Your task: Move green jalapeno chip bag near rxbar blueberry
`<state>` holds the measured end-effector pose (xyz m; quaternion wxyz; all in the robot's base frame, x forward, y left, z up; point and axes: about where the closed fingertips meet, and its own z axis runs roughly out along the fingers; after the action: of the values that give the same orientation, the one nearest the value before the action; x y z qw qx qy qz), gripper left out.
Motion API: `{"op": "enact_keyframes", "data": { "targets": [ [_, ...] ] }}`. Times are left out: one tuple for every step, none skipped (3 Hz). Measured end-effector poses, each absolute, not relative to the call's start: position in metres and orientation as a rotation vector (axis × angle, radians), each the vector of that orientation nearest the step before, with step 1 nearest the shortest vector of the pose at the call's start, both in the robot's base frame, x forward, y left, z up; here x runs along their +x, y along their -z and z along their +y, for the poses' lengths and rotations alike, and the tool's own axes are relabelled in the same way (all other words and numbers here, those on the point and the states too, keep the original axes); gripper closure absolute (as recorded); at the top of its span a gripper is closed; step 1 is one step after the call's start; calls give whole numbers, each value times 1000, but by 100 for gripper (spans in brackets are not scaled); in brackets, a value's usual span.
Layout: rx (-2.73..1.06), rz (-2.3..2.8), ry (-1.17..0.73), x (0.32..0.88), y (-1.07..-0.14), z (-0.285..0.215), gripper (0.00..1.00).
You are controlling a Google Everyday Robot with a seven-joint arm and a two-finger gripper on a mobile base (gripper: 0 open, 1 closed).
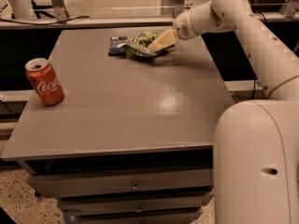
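Note:
The green jalapeno chip bag [141,43] lies low on the grey table [140,106] near its far edge, its left end touching or nearly touching the rxbar blueberry [117,45], a small dark navy bar lying flat just to its left. My gripper [160,42] reaches in from the right on the white arm and is open at the right end of the chip bag, close to the table top.
A red cola can [45,82] stands upright near the table's left edge. The robot's white body [257,162] fills the lower right. Drawers [135,186] sit under the table front. A rail and metal frames run behind the table.

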<state>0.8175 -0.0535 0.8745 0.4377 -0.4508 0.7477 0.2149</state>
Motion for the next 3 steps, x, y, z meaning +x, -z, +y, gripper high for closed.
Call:
{"op": "enact_keyframes", "data": {
  "targets": [
    [-1121, 1851, -529, 792, -884, -72, 0],
    [-1125, 1832, -540, 752, -896, -99, 0],
    [-1147, 1787, -575, 711, -903, -131, 0]
  ]
}}
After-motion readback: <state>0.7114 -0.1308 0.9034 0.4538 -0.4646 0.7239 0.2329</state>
